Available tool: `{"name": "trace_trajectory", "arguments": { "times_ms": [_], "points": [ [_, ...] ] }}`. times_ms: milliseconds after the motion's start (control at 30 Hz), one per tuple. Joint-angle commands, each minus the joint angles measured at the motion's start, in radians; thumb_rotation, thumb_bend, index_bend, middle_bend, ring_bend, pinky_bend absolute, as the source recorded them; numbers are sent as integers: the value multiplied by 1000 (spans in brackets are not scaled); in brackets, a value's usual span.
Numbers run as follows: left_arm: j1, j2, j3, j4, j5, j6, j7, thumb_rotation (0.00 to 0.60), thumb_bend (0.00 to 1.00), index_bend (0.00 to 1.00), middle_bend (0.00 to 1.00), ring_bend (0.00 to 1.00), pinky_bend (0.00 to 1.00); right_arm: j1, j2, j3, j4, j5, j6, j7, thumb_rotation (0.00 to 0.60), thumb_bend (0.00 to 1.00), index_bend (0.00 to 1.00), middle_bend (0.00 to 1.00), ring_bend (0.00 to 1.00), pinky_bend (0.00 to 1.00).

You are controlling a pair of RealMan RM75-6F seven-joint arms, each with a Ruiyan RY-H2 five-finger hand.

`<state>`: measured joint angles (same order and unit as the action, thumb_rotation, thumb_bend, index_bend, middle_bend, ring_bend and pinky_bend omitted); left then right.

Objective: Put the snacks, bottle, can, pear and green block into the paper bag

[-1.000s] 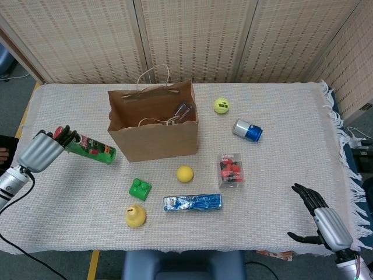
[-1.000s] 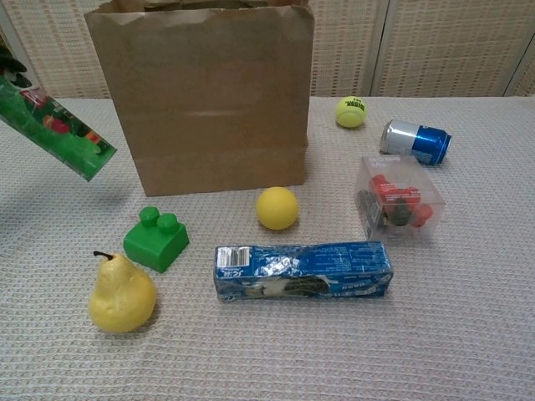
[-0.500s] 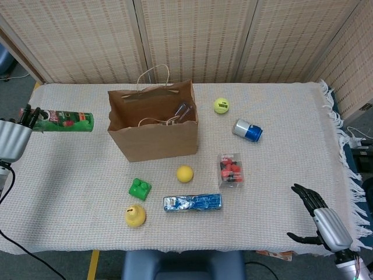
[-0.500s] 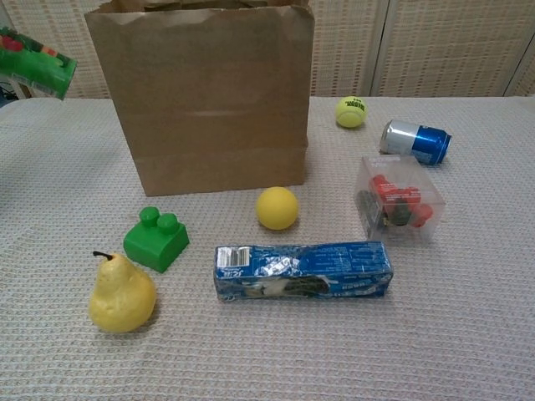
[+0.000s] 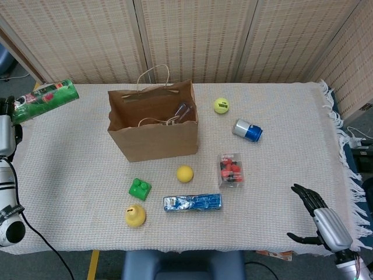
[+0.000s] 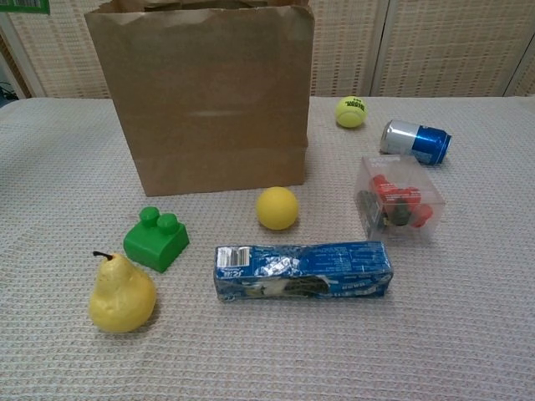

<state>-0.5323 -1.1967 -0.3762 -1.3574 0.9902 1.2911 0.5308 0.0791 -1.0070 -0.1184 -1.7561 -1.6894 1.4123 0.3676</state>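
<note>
gripping a glossy green snack tube (image 5: 45, 100), left hand (image 5: 6, 123), creased paper bag (image 5: 152, 129)

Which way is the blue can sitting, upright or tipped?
Tipped: the blue can lies on its side on the table, silver end toward the bag.

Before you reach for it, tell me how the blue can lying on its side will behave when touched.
The can lies on its side on the cloth, so a nudge would probably roll it. Its smooth round wall looks slippery. It is probably stiff, but whether it is full or empty cannot be told.
</note>
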Motion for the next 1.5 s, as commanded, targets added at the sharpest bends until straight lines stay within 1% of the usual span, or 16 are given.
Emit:
{"name": "trace_trajectory", "arguments": {
  "times_ms": [33,267,367,500,633,700,833,967,1033,1100,1167,1200,1267,1300,1367,1500],
  "points": [
    [-22,18,-33,-82,-23,15,39,600,697,780,802,778,892,0,0,0,0,-1,0,0,600,8,0,0,0,0],
    [-66,15,-99,-221,-87,48,52,600,697,780,802,778,892,2,5,0,0,3,-2,14,600,8,0,0,0,0],
    [-75,25,-119,-309,-108,66,58,600,697,779,802,777,889,4,8,0,1,4,-5,22,600,8,0,0,0,0],
    [-88,37,-101,-414,-71,87,85,600,695,778,802,778,888,5,10,-2,2,0,-7,27,600,8,0,0,0,0],
    [-121,20,-80,-459,-35,95,132,600,691,780,802,778,888,4,10,-5,2,-10,0,27,600,8,0,0,0,0],
    [-145,7,-66,-453,-13,94,168,600,692,779,802,778,886,3,11,-6,0,-11,1,25,600,8,0,0,0,0],
    [-211,-41,-22,-361,57,76,260,600,695,773,798,777,886,3,11,-7,1,-12,1,24,600,8,0,0,0,0],
    [-261,-99,-2,-264,50,51,329,600,694,750,775,760,875,3,11,-6,1,-9,0,26,600,8,0,0,0,0],
    [-278,-111,13,-236,31,26,368,600,684,692,708,703,828,4,12,-5,1,-6,0,29,600,7,0,0,0,0],
    [-285,-114,24,-235,17,6,384,600,643,563,546,557,702,4,14,-4,1,-2,-2,33,600,8,0,0,0,0],
    [-289,-112,37,-238,14,-7,395,600,563,337,273,293,465,6,16,-4,1,3,-7,36,600,8,0,0,0,0],
    [-292,-110,43,-240,14,-13,400,600,524,227,155,179,355,6,16,-4,1,5,-9,37,600,8,0,0,0,0],
    [-295,-111,46,-246,18,-14,391,600,471,93,34,57,225,7,17,-3,0,9,-12,38,600,8,0,0,0,0],
    [-295,-113,45,-248,23,-11,381,600,458,45,7,21,187,7,18,-2,-1,9,-12,39,600,8,0,0,0,0],
    [-295,-114,47,-253,35,-5,364,600,447,4,0,0,165,7,17,-2,0,9,-11,37,600,8,0,0,0,0],
    [-292,-104,46,-272,51,4,338,600,446,0,0,0,165,6,16,-3,-1,7,-10,32,600,8,0,0,0,0]
  ]
}}
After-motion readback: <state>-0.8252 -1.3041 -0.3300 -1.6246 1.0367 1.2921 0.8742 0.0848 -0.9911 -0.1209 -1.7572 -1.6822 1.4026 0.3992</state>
